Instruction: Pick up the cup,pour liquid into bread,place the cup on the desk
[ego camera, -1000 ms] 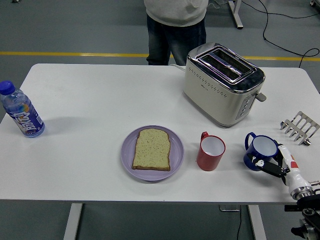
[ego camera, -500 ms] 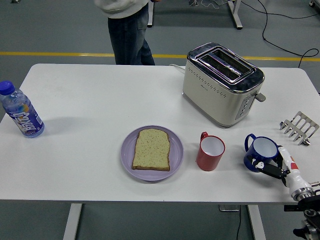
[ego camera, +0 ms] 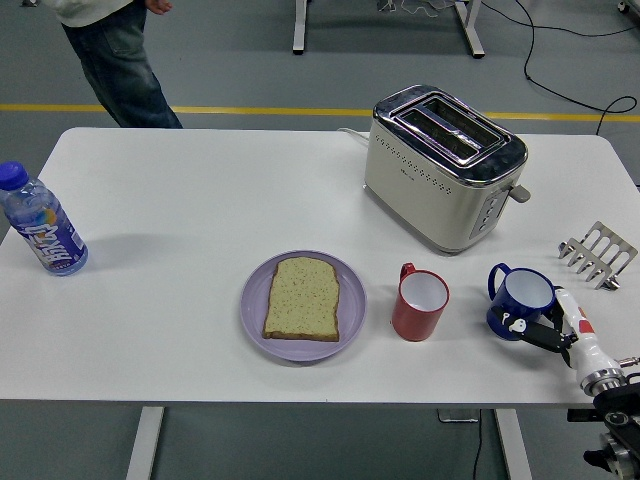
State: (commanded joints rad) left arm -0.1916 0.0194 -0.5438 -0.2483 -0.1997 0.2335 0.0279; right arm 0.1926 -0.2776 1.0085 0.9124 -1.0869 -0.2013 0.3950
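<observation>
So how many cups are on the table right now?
2. A red cup stands just right of the plate with the bread. A blue cup stands further right, beside the right hand. None seem hidden.

Robot lab or test hall, staged as a breakfast setup.

Bare grey floor (ego camera: 250,60) with a yellow marking line (ego camera: 260,109), loose black cables (ego camera: 560,70) trailing across it, and metal stand legs (ego camera: 470,25) at the far side: industrial room, not a home kitchen. A plain white surface (ego camera: 200,200) on metal legs carries household props only: a toaster (ego camera: 445,165), a purple plate (ego camera: 255,310) with a bread slice (ego camera: 302,298), a red cup (ego camera: 420,305), a blue cup (ego camera: 520,300), a water bottle (ego camera: 42,222), a small metal rack (ego camera: 598,255). A person (ego camera: 110,50) in jeans stands past the far left corner. The robot's right hand (ego camera: 560,330) sits at the near right edge.
</observation>
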